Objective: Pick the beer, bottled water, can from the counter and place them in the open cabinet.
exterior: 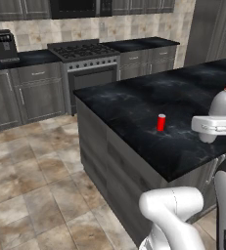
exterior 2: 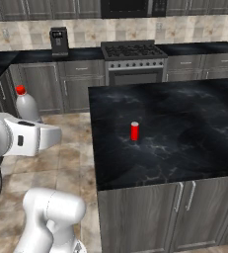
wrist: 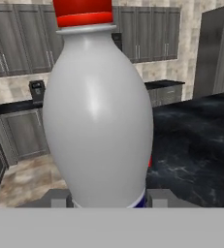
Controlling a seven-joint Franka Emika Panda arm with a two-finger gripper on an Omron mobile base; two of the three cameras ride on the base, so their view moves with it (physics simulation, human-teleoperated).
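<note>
Fingers (wrist: 106,198) pinching bottled water (wrist: 99,111) at base, upright, off counter (exterior 2: 184,133); can (exterior 2: 134,131) standing on counter.

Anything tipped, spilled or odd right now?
Nothing stands out. The bottled water sits upright in the claw, cap on. The can stands upright on the counter, with no spill visible.

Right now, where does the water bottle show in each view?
Left base view: water bottle at the right edge, upright in the gripper, over the counter.
Right base view: at the left edge, over the floor beside the counter.
Hand view: fills the middle, red cap at the top.
Shared landmark: the red can on the counter.
</note>
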